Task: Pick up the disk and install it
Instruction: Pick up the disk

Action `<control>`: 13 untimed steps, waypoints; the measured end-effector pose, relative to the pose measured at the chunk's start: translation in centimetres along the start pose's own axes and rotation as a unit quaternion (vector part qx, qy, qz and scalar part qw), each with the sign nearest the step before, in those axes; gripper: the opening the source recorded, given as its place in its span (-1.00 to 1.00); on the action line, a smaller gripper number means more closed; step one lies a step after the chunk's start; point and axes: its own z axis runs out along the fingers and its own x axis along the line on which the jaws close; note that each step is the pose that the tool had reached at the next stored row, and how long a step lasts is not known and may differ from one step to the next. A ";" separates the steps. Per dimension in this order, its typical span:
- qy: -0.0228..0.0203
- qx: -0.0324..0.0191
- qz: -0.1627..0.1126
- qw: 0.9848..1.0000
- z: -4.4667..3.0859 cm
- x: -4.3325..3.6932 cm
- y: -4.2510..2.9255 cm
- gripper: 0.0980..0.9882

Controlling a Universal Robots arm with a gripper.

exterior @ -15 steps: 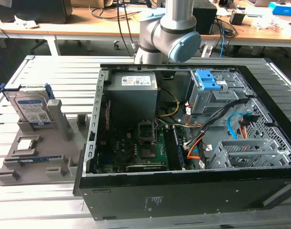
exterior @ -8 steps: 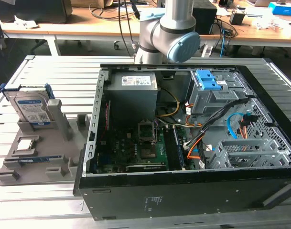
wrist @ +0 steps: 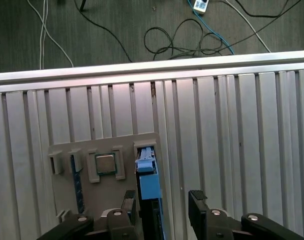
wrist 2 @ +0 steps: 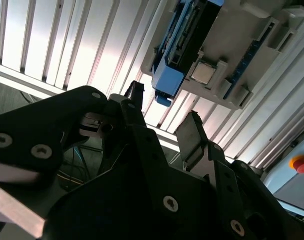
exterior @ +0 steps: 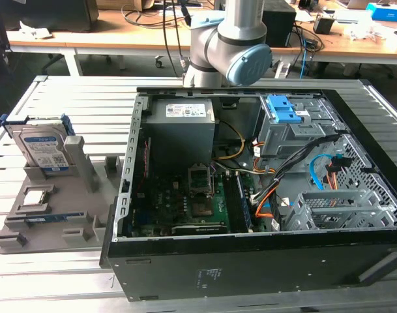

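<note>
**A:** Where's the disk [exterior: 45,147]?

**B:** Standing on edge in the grey holder [exterior: 61,218] on the slatted table [exterior: 74,98], off to the exterior view's left of the open computer case [exterior: 250,264].

**A:** And the gripper [wrist: 162,200]?

**B:** Jaws spread wide, nothing in them. In the first wrist view the disk's blue edge sits between the two fingers [wrist: 129,200], nearer one of them, with no contact that I can see.

**A:** Anything beside it?

**B:** A square chip [wrist: 105,163], seated in the holder just beside the disk.
</note>
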 end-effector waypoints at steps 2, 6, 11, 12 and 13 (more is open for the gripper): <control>0.000 0.000 0.000 1.000 0.18 -0.01 -0.01 0.00; 0.001 0.000 0.000 1.000 0.66 -0.02 -0.03 0.00; 0.007 0.000 0.000 1.000 1.22 -0.02 -0.04 0.00; 0.007 0.001 0.000 1.000 1.29 -0.02 -0.06 0.00; 0.007 0.001 0.000 1.000 1.32 -0.02 -0.07 0.00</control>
